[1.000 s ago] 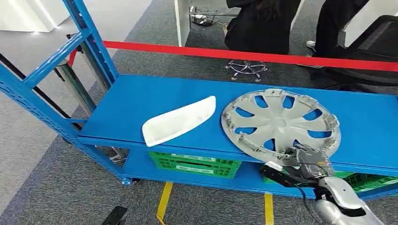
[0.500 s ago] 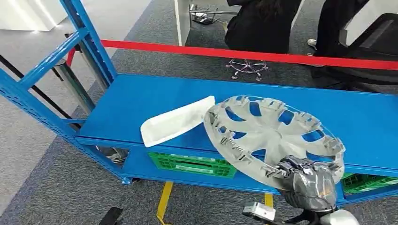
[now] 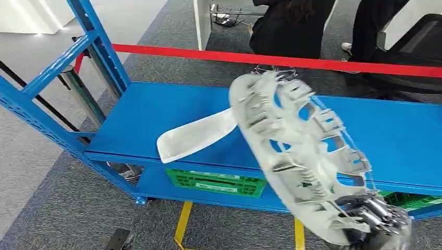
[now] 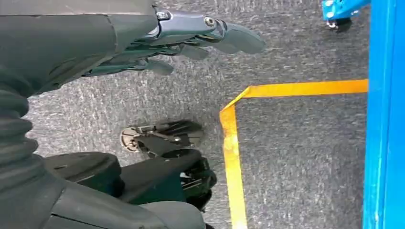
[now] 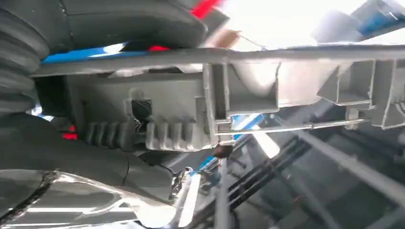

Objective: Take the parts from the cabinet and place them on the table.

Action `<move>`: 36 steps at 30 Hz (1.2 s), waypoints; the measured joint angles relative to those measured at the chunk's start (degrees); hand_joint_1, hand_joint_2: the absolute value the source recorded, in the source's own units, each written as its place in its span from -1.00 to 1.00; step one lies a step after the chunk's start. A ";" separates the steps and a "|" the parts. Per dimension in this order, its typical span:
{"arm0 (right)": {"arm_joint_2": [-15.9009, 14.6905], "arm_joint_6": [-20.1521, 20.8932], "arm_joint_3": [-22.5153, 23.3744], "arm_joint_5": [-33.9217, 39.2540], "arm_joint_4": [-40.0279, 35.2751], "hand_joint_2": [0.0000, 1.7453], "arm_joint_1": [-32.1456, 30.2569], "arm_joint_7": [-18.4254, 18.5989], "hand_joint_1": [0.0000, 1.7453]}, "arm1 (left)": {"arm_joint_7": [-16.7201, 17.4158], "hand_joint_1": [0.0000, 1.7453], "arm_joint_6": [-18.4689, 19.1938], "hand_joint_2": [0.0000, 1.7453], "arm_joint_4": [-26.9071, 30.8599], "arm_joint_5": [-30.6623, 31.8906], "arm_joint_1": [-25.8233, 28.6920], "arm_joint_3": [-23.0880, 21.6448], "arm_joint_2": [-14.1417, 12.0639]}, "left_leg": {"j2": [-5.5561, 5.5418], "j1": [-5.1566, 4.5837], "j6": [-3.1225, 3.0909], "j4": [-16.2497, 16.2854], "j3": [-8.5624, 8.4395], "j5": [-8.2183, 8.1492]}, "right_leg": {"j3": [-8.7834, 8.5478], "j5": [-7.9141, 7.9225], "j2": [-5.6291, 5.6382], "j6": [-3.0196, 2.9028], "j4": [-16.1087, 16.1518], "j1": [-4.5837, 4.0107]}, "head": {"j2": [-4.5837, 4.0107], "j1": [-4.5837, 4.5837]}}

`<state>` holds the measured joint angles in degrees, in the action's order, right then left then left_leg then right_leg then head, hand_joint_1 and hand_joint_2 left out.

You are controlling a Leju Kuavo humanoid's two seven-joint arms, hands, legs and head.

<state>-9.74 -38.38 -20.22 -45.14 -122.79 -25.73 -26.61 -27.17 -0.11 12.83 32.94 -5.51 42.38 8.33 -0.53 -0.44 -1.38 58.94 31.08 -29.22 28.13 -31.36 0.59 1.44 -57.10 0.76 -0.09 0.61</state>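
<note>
Hubcap (image 3: 297, 156) is off the shelf (image 3: 172, 112) now: a second ago it lay flat there, and I see it tipped up on edge, rim gripped by my right hand (image 3: 378, 216) low at the front of the cabinet. The white part (image 3: 197, 134) has stayed on the shelf just beside it. My left hand (image 4: 191, 38) hangs over the carpet, fingers loosely apart, holding nothing. I judge the pickup done; carrying to the table remains.
</note>
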 joint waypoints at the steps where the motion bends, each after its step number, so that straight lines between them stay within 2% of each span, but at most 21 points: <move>1: 0.79 0.00 0.41 2.38 -0.44 1.00 -0.44 -1.48 1.00 | 0.00 -1.00 -0.15 1.00 0.00 0.00 -0.01 0.17 -0.02 | 0.00 -0.03 -0.05 0.04 0.00 -0.03 | 0.00 0.00 0.02 0.01 0.00 0.02 | 0.00 -0.07; 6: 2.79 0.02 0.63 13.80 -0.68 1.00 -2.81 -5.48 1.00 | -0.06 -1.00 -0.81 1.00 0.00 -0.42 -0.01 0.98 -0.02 | 0.05 -0.40 -0.56 0.20 0.03 -0.24 | 0.11 0.03 0.05 0.55 0.19 0.39 | 0.00 0.00; 8: 3.08 0.02 0.94 14.66 -0.63 1.00 -3.40 -5.63 1.00 | -0.09 -1.00 -0.90 1.00 0.00 -0.44 0.00 1.00 0.09 | 0.29 0.25 -1.36 -1.24 -0.55 0.46 | 0.35 -0.51 -0.01 0.93 -0.18 0.46 | 0.00 -0.02; 9: 3.10 0.02 1.11 14.78 -0.63 1.00 -3.56 -5.76 1.00 | -0.15 -1.00 -0.92 1.00 0.00 -0.44 -0.01 1.03 0.09 | 0.39 0.24 -1.59 -1.56 -0.73 0.54 | 1.18 -1.62 -0.17 1.02 -1.83 0.30 | 0.00 -0.21; 12: 3.30 0.11 1.20 17.68 -0.37 1.00 -3.69 -6.55 1.00 | -0.15 -1.00 -1.03 1.00 0.00 -0.44 0.07 1.11 0.15 | 0.90 0.27 -1.75 -1.49 -0.67 0.83 | 7.95 -7.74 -0.18 1.46 -14.96 0.46 | 0.00 -0.24; 13: 3.43 0.18 1.35 19.52 -0.11 1.00 -3.90 -7.19 1.00 | -0.13 -1.00 -1.11 1.00 0.00 -0.44 0.11 1.22 0.15 | 0.92 0.32 -1.74 -1.45 -0.65 0.81 | 9.52 -7.99 -0.20 1.57 -17.57 0.48 | 0.00 -0.28; 15: 3.62 0.26 1.90 22.13 0.55 1.00 -4.48 -8.30 1.00 | -0.13 -1.00 -1.11 1.00 0.00 -0.44 0.21 1.46 0.17 | 0.88 0.56 -1.49 -1.40 -0.73 0.64 | 8.99 -3.83 -0.29 1.77 -14.77 0.74 | 0.00 -0.28; 17: 3.89 0.28 2.38 22.85 1.05 1.00 -4.71 -9.02 1.00 | -0.13 -1.00 -1.11 1.00 0.00 -0.44 0.26 1.57 0.17 | 0.78 0.90 -0.68 -0.79 -0.78 0.11 | 4.65 2.10 -0.72 2.26 -4.53 1.18 | 0.00 -0.31; 18: 3.91 0.31 2.58 22.87 1.31 1.00 -4.54 -9.30 1.00 | -0.13 -1.00 -1.11 1.00 0.00 -0.44 0.27 1.62 0.11 | 0.76 0.83 -0.16 -0.39 -0.59 -0.21 | 3.27 1.20 -0.79 2.63 -2.58 1.05 | 0.00 -0.37; 19: 4.13 0.31 2.58 22.85 1.44 1.00 -4.66 -9.50 1.00 | -0.13 -1.00 -1.11 1.00 0.00 -0.44 0.19 1.68 0.09 | 0.69 0.63 0.14 0.20 -0.19 -0.38 | 2.85 1.88 -0.34 1.84 -2.53 0.77 | 0.00 -0.44; 23: 4.65 0.72 3.19 22.65 2.34 1.00 -5.07 -9.24 1.00 | -0.15 -1.00 -1.33 1.00 0.00 -0.39 0.25 1.90 0.00 | 0.54 0.67 1.12 0.88 0.21 -0.45 | 3.98 1.88 -0.53 0.44 -2.66 1.13 | 0.00 -0.33; 25: 5.44 1.75 3.45 21.58 2.78 1.00 -5.06 -9.04 1.00 | -0.15 -1.00 -1.31 1.00 0.00 -0.16 0.25 1.92 0.00 | 0.55 0.77 1.73 5.38 2.04 -4.84 | 4.70 2.35 -0.96 -0.72 -2.67 0.98 | 0.00 -0.09; 27: 5.96 2.67 3.58 19.92 3.66 1.00 -4.97 -8.49 1.00 | -0.15 -1.00 -1.14 1.00 0.00 0.09 0.25 1.92 0.02 | 0.55 0.77 1.93 13.86 5.02 -9.49 | 5.45 2.78 -1.57 -1.39 -2.68 0.66 | 0.00 -0.04; 28: 6.20 3.10 3.63 19.44 4.46 1.00 -4.82 -8.30 1.00 | -0.15 -1.00 -1.09 1.00 0.00 0.11 0.29 1.92 0.06 | 0.55 0.77 1.87 16.74 5.78 -10.56 | 5.75 3.01 -1.95 -1.65 -2.68 0.44 | 0.00 -0.09; 29: 6.40 3.41 3.67 19.22 5.29 1.00 -4.59 -8.08 1.00 | -0.15 -1.00 -1.09 1.00 0.00 0.11 0.31 1.94 0.09 | 0.55 0.74 1.67 17.11 5.41 -10.12 | 6.08 3.27 -2.35 -1.83 -2.68 0.19 | 0.00 -0.09; 30: 6.62 3.43 3.65 19.09 6.10 1.00 -4.43 -7.88 1.00 | -0.15 -1.00 -1.07 1.00 0.00 0.11 0.32 1.94 0.07 | 0.56 0.67 1.32 14.87 3.84 -8.43 | 6.40 3.54 -2.83 -2.04 -2.68 -0.07 | 0.00 -0.04; 32: 6.79 3.15 3.49 18.94 7.09 1.00 -4.21 -7.57 1.00 | -0.20 -1.00 -0.94 1.00 0.00 0.07 0.24 2.01 0.07 | 1.15 0.24 0.20 5.05 -1.85 -4.01 | 6.93 4.09 -3.76 -2.07 -2.68 -0.51 | 0.00 -0.04; 33: 6.93 3.04 3.34 18.89 7.63 1.00 -3.99 -7.49 1.00 | -0.26 -1.00 -0.92 1.00 0.00 0.02 0.13 2.08 -0.08 | 3.19 -0.28 -0.63 0.31 -4.64 -3.39 | 6.97 4.36 -4.20 -2.06 -2.68 -0.54 | 0.00 -0.13; 34: 7.08 2.99 3.23 18.89 8.11 1.00 -3.79 -7.44 1.00 | -0.33 -1.00 -0.92 1.00 0.00 0.00 0.00 2.19 -0.26 | 5.30 -0.65 -0.92 -1.68 -5.53 -3.98 | 7.10 4.69 -4.85 -1.68 -2.68 -0.84 | 0.00 -0.22; 35: 7.19 2.97 3.17 18.92 8.55 1.00 -3.52 -7.38 1.00 | -0.42 -1.00 -0.85 1.00 0.00 0.00 -0.06 2.27 -0.20 | 4.70 -0.99 -0.57 -1.50 -4.97 -3.20 | 7.02 5.10 -5.50 -1.24 -2.47 -0.49 | 0.00 -0.15; 36: 7.23 2.97 3.12 18.89 8.86 1.00 -3.28 -7.36 1.00 | -0.46 -1.00 -0.81 1.00 0.00 -0.02 -0.03 2.36 -0.20 | 4.20 -1.14 -0.83 -1.67 -4.67 -3.01 | 7.06 5.42 -6.05 -0.97 -2.37 -0.30 | 0.00 0.04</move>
<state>-2.51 -35.41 -17.09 -26.25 -113.94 -29.01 -33.97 -27.63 -0.92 12.83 32.92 -5.54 44.74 8.13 3.67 -1.59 -2.21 57.27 26.41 -32.23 35.19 -25.94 -5.46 0.47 -59.48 0.47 -0.09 0.65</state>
